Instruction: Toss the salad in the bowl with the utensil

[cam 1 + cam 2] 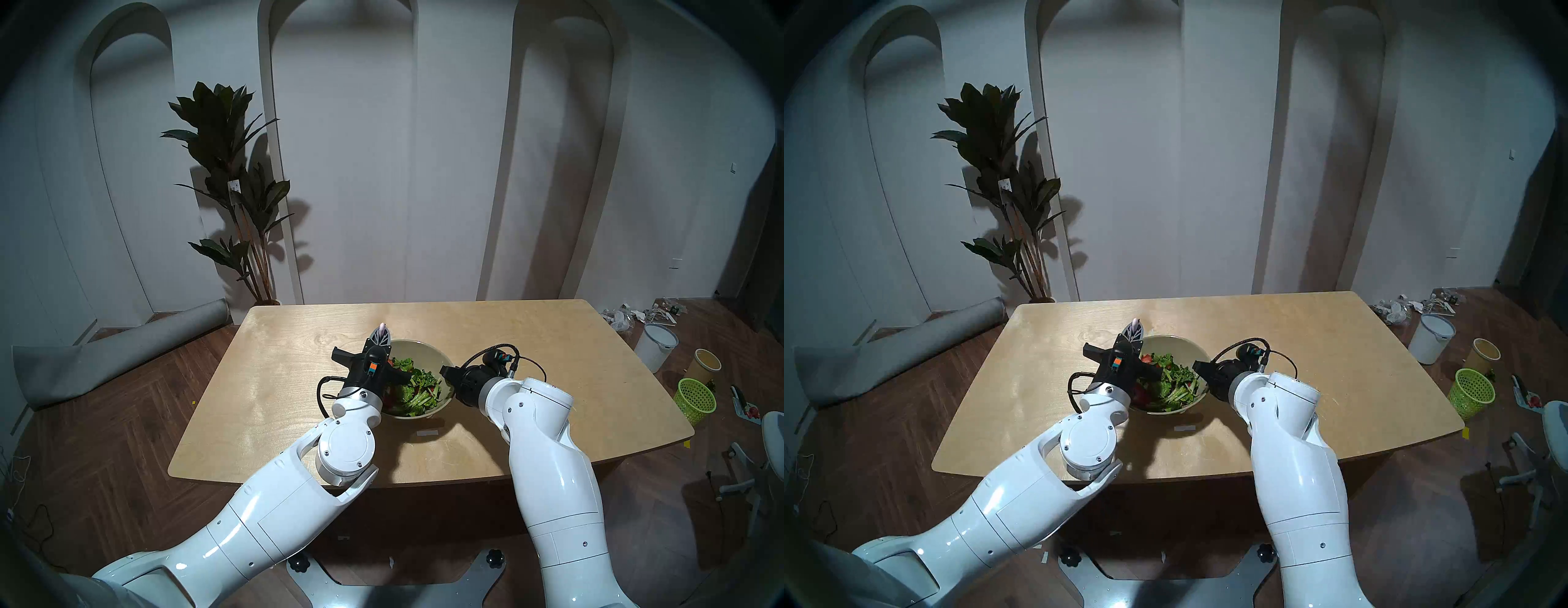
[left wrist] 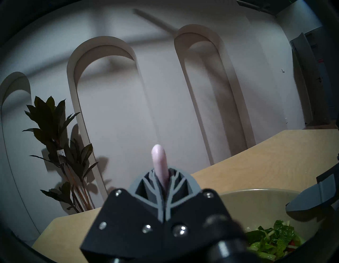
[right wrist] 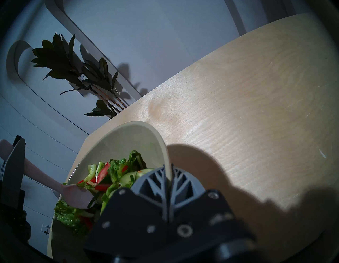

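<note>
I see a wide, round, deep bowl of dull olive-beige colour [image 1: 424,350] standing near the middle of the pale wooden bench [image 1: 530,339], somewhat toward its near edge, filled with a salad of chopped leafy greens, pale stalks and red pieces [image 1: 413,388]. My left pincer [image 2: 166,180] is pinching a small pale pink plastic spoon [image 3: 75,193] by its flat handle, the handle's rounded end poking up past the grey ribbed fingertips [image 2: 146,185]; in the right wrist view the spoon slants down over the bowl's left rim and its oval head rests in the salad. The left pincer sits at the bowl's far-left rim in the head views. My right pincer [image 3: 167,180] is pressed together over the bowl's right rim, one finger inside the wall and one outside, gripping the bowl's edge. A small pale strip of tape [image 1: 427,432] lies on the bench just in front of the bowl. Beyond the bench's far left corner stands a tall dark-leaved potted plant [image 1: 231,187] against the white arched wall; a rolled grey mat [image 1: 119,352] lies on the floor to the left, and a lime-green mesh basket [image 1: 695,401] and a white bucket [image 1: 655,346] sit on the floor to the right.
</note>
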{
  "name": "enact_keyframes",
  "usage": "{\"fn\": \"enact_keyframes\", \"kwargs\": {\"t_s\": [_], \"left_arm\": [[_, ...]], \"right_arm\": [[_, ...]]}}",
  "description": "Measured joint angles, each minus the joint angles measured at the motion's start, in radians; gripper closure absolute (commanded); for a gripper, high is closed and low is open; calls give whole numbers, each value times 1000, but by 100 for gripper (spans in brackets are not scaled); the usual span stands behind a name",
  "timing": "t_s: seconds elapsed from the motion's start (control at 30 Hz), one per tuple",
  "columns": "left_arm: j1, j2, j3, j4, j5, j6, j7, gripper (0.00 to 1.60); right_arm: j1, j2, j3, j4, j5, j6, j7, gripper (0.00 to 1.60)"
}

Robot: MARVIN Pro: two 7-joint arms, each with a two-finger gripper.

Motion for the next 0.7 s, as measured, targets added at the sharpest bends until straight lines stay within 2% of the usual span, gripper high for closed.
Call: {"fn": "enact_keyframes", "kwargs": {"t_s": [0.27,0.43,0.7], "left_arm": [[16,19,-27,-105,-127,3,-69,160],[15,39,-28,-157,-142,-18,-101,160],[12,54,-32,-153,-146,-39,-123,160]], "right_arm": [[0,0,0,0,0,0,0,160],[0,0,0,0,0,0,0,160],[0,0,0,0,0,0,0,160]]}}
